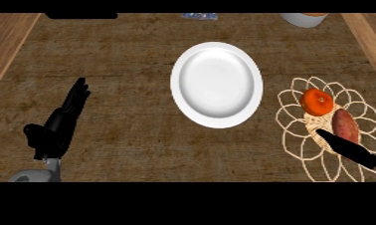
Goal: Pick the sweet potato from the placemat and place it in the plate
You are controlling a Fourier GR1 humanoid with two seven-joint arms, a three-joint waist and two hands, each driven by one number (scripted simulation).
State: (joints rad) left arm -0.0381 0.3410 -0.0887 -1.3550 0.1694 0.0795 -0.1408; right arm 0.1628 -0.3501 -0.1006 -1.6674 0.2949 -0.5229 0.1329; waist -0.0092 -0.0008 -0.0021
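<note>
A reddish-brown sweet potato lies on a cream lace-like placemat at the right. Just beyond it on the mat sits an orange fruit. The white plate rests in the middle of the counter, with nothing on it. My right hand enters from the lower right corner; a straight finger points up-left along the near end of the sweet potato, not curled round it. At the lower left my left hand rests open, fingers straight and pointing away.
A white bowl with something orange in it stands at the far right edge. A small bluish object and a dark object sit along the far edge. Wooden strips border the counter left and right.
</note>
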